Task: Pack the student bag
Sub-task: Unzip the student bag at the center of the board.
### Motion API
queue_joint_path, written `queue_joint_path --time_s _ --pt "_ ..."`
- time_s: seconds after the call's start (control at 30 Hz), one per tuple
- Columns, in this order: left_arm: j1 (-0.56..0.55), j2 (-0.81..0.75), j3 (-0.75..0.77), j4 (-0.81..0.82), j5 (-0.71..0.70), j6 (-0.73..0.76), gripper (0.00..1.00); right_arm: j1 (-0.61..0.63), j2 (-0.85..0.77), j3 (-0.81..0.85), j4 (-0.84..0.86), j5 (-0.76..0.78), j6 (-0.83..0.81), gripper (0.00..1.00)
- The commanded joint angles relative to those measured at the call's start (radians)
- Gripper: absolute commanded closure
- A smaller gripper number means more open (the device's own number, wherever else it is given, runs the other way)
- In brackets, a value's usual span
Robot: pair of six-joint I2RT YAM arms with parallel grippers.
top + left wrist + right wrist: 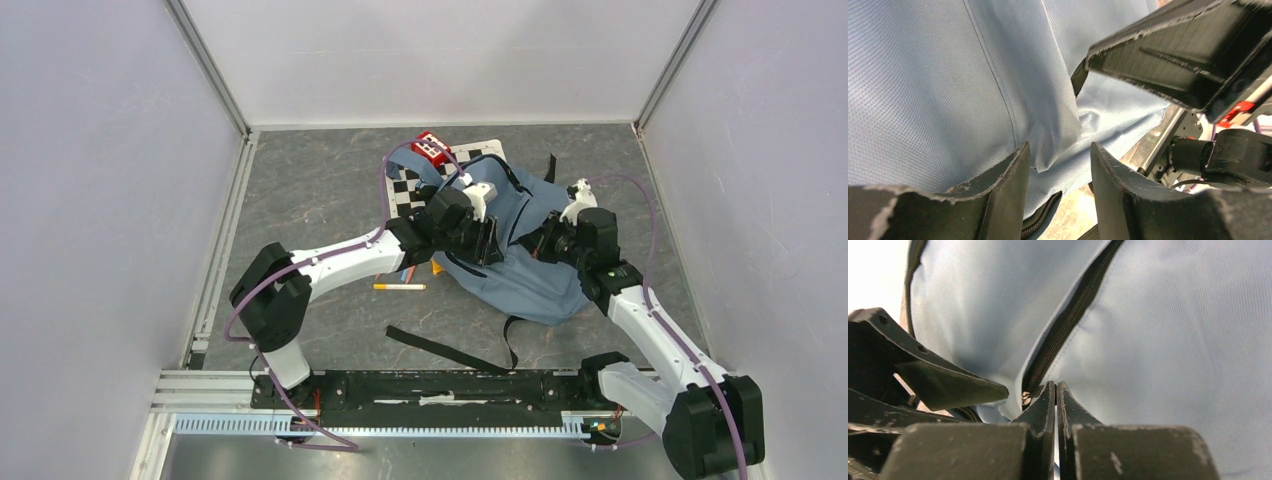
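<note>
The blue-grey student bag (545, 285) lies flat in the middle of the table, with both grippers over it. My left gripper (488, 240) is at the bag's left part. In the left wrist view this gripper (1060, 147) stands open, a fold of the bag's fabric (948, 75) just beyond the gap. My right gripper (546, 243) is at the bag's middle. In the right wrist view that gripper (1055, 385) is shut at the end of the dark zipper (1068, 320), its tips on the pull beside the metal slider (1026, 399).
A red box (431, 148) and a checkered board (408, 192) lie behind the bag. A white pen (400, 287) and a small orange item (437, 267) sit by its left edge. A black strap (440, 348) trails toward the arm bases. Walls enclose three sides.
</note>
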Motion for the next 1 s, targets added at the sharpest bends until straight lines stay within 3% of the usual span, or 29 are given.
queue_joint_path --time_s 0.0,0.17,0.3,0.6,0.97 --pt "-0.002 -0.017 0.001 -0.026 -0.005 0.066 0.48 0.000 0.016 0.079 0.078 0.027 -0.089 1.00" --pt "-0.003 0.002 0.017 -0.028 -0.004 0.074 0.50 -0.001 0.037 0.107 0.078 0.060 -0.125 1.00" --pt "-0.003 0.018 0.030 -0.023 0.003 0.084 0.59 -0.001 0.055 0.115 0.076 0.065 -0.136 1.00" --pt "-0.006 0.069 0.073 -0.037 0.030 0.127 0.98 -0.001 0.080 0.147 0.040 0.143 -0.131 1.00" --pt "-0.006 0.048 0.048 -0.140 0.009 0.231 0.98 -0.002 0.183 0.258 -0.036 0.314 -0.150 1.00"
